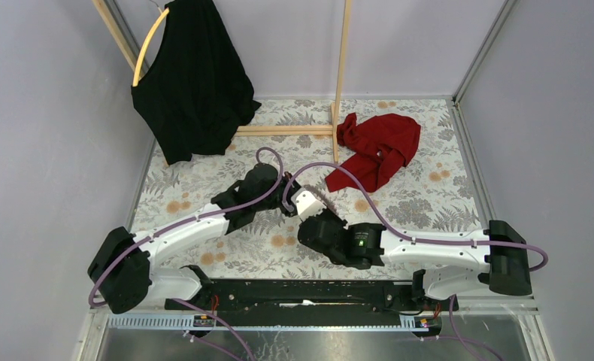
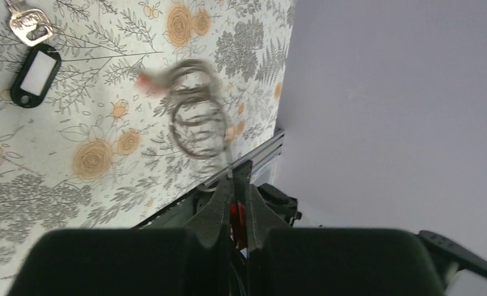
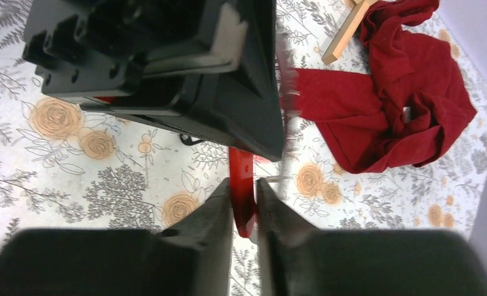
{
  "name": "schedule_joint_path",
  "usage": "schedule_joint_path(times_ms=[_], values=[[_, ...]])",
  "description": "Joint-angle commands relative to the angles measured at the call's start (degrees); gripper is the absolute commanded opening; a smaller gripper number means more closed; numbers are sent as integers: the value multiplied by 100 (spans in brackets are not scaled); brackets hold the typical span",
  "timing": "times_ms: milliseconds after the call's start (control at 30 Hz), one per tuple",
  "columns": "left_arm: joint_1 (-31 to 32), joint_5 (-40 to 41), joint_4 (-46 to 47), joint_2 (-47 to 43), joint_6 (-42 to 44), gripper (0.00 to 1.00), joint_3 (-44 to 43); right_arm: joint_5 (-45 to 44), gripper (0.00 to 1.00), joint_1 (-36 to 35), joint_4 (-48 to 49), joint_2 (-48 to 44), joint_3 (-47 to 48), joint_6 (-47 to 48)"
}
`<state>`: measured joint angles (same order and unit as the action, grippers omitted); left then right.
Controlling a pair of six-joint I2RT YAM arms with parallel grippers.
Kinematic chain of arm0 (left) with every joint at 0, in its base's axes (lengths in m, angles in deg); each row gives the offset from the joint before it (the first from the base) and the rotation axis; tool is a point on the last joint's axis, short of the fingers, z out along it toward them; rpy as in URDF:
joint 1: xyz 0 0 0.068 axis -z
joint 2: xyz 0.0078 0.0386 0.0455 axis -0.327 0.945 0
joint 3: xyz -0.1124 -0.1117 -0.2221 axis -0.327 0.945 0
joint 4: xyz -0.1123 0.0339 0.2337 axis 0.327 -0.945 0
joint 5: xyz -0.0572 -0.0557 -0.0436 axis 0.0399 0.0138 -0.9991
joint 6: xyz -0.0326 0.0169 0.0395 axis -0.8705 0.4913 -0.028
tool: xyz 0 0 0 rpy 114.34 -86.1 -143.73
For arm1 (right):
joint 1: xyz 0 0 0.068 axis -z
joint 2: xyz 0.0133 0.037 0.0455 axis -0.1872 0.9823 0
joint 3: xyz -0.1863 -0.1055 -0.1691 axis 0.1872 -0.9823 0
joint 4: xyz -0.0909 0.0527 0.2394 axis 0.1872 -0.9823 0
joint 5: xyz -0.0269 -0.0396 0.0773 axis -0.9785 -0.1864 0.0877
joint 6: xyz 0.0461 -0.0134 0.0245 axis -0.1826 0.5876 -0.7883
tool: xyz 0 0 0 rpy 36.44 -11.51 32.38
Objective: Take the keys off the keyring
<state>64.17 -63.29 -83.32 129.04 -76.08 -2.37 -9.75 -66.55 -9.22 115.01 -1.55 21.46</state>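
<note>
- Left hand (image 2: pixel 235 185): fingers pressed together on a thin strand that runs up to the keyring (image 2: pixel 195 120). A sliver of red shows low between the pads.
- Right hand (image 3: pixel 244 185): fingers opening on either side of the keyring's red section (image 3: pixel 242 161), directly below the left hand's body.
- Location: the keyring hangs in the air between the two hands, above the middle of the desk (image 2: pixel 74 185). In the left wrist view it is a blur of grey loops with a red smear at one side. How many keys remain on it cannot be told.
- Off the ring: a silver key (image 2: pixel 26 24) lies on the desk touching a black oblong tag (image 2: pixel 36 73), well apart from the ring. They appear joined.
- Handling, by judgement: the assembly is light. The loops look thin and springy, so they are liable to swing and twist when pulled. Small metal keys are hard and slippery, and apt to drop.
- Hold points, by judgement: the red section gives the firmest anchor. The other hand should pinch a key by its flat head, close to the loop.
- Nearby: a red cloth (image 3: pixel 401 105) lies apart on the desk and is not involved.
</note>
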Motion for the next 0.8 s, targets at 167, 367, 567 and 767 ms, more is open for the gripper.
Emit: schedule_joint_path(times_ms=[167,367,567,767], values=[[-677,-1172,-783,-578,2104,0,-221,687,76,-36,-229,-1200,-13,-929],[-887,-2216,-1882,-888,4111,0,-563,1832,90,339,-254,-2201,-253,-1327],[-885,-3138,-2964,-959,5469,0,-858,4283,91,1471,365,-3140,-711,-1319],[-864,-3850,-3583,-1020,6186,0,-1082,4713,92,1511,354,-3346,-735,-1189]])
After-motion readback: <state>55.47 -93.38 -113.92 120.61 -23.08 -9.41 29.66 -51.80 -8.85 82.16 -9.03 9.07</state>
